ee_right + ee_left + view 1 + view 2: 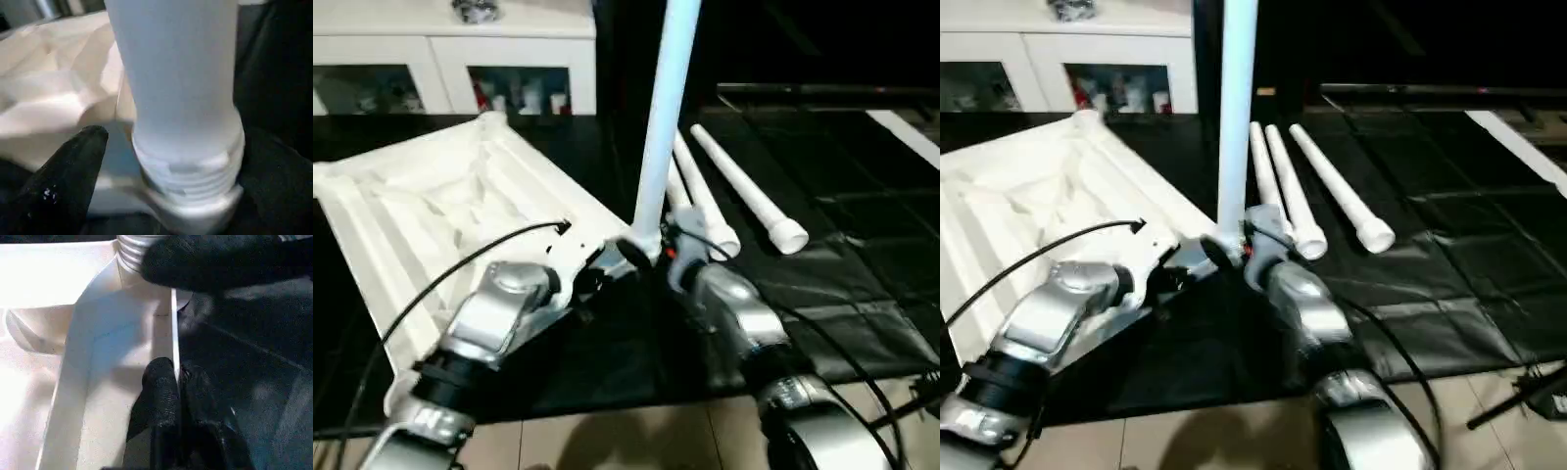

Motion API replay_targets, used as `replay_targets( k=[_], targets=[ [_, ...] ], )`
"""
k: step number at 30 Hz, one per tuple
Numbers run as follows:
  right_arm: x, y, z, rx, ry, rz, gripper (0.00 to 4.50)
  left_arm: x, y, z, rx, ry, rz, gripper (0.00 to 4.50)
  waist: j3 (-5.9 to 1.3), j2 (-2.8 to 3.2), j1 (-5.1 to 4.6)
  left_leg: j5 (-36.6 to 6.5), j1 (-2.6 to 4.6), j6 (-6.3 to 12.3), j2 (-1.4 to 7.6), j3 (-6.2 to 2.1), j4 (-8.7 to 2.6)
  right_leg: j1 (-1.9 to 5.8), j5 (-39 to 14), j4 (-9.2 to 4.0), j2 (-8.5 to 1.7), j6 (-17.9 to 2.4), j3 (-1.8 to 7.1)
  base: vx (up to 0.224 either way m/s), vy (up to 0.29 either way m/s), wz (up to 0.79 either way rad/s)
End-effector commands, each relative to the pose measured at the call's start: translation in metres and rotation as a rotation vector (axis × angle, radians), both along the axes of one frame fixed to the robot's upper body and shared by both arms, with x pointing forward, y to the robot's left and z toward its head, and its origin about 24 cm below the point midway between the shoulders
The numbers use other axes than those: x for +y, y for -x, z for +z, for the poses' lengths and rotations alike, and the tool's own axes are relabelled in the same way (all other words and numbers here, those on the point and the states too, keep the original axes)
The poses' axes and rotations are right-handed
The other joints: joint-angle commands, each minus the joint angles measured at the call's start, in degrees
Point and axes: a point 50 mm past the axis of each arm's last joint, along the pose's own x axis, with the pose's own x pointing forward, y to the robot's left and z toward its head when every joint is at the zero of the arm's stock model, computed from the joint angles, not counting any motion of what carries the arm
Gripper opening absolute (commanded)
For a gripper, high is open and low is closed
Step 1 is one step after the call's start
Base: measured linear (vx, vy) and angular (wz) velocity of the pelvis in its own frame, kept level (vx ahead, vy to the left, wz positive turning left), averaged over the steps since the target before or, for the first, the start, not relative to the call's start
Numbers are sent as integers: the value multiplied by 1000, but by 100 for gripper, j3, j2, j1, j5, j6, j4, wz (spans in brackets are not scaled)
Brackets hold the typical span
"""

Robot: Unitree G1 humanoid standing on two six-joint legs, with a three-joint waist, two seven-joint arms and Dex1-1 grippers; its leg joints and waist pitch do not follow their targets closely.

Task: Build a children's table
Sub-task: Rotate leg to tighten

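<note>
The children's table top [431,196] lies upside down on the black mat, ribbed underside up. One white leg [666,108] stands upright in its near right corner socket, and its threaded end [188,171] sits at the socket mouth. My right gripper [181,142] is open around that threaded end, one finger on each side; the finger [73,166] toward the table top stands clear of the leg. My left gripper [177,374] is shut on the thin rim of the table top [173,328], just beside the same corner. Three loose legs [1337,186] lie side by side on the mat beyond.
A white cabinet with glass doors [450,59] stands behind the table top. The black mat [862,255] spreads to the right, with light floor [636,431] in front of it. A black cable [460,264] arcs over my left forearm.
</note>
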Motion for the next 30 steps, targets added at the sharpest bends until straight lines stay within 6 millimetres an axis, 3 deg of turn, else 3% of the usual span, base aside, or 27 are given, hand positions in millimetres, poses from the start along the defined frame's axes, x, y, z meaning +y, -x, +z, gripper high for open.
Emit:
replay_targets(
  k=[1, 2, 5, 6, 7, 15, 19, 30],
  targets=[
    [-13, 2, 9, -64, 13, 63, 445, 6, 8, -11, 58, -35, -80, 0, -378, 89, 27, -1565, 44, 23, 111, -20, -352, 266, -1191, -482, -372, -1088, 248, 0, 0, 0],
    [-20, 4, 11, -78, 20, 89, 445, 10, 10, -12, 68, -45, -106, 0, -372, 84, 83, -1558, 54, 62, 112, -20, -353, 277, -1221, -497, -375, -1046, 247, 0, 0, 0],
    [-30, 8, 15, -109, 41, 156, 445, 15, 14, -13, 74, -66, -168, 0, -353, 86, 93, -1693, 65, 32, 117, -14, -364, 258, -1420, -512, -372, -1044, 245, 0, 0, 0],
    [-37, 14, 19, -135, 52, 251, 445, 19, 18, -13, 82, -79, -237, 0, -349, 82, 100, -1799, 72, 29, 116, -22, -370, 258, -1611, -533, -376, -994, 242, 0, 0, 0],
    [-39, 16, 21, -143, 56, 284, 445, 20, 19, -12, 81, -83, -261, 0, -352, 59, 105, -1788, 62, 53, 121, -24, -370, 270, -1659, -532, -382, -952, 249, 0, 0, 0],
    [-57, 32, 31, -102, 124, 637, 445, 38, 31, -10, 134, -135, -521, 0, -345, 46, 166, -1765, 83, 125, 136, -21, -371, 244, -1785, -541, -386, -978, 245, 0, 0, 0],
    [-57, 30, 31, -80, 169, 709, 445, 39, 32, -10, 137, -183, -599, 0, -357, 27, 230, -1699, 104, 78, 154, -9, -368, 232, -1628, -507, -395, -1076, 242, 0, 0, 0],
    [-42, 30, 31, -89, 251, 884, 445, 30, 41, -9, 162, -212, -797, 0, -365, -9, 275, -1595, 97, 39, 169, 7, -370, 252, -1465, -471, -407, -1098, 244, 0, 0, 0]
  ],
)
